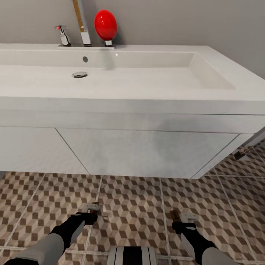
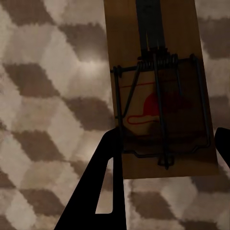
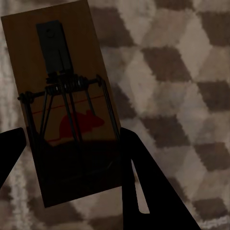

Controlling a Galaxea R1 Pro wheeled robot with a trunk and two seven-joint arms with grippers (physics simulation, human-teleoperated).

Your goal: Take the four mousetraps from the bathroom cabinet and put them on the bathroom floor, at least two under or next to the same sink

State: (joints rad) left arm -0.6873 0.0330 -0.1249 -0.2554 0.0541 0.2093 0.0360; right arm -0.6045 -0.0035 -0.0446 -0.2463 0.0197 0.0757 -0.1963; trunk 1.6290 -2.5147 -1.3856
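Brown mousetraps (image 2: 158, 91) (image 3: 67, 105), one gripped in each hand (image 1: 96, 210) (image 1: 179, 219).

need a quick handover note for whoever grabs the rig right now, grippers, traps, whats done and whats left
Left gripper: shut on a mousetrap, held low over the bathroom floor.
Right gripper: shut on a second mousetrap, also just above the tiles.
Both arms are in front of the white vanity under the bathroom sink.
Done: two traps carried to the sink.
Left: release both onto the tiles beside or under the sink. Then probably get the other two from the cabinet and set them on the same floor; these pictures do not tell where they are.
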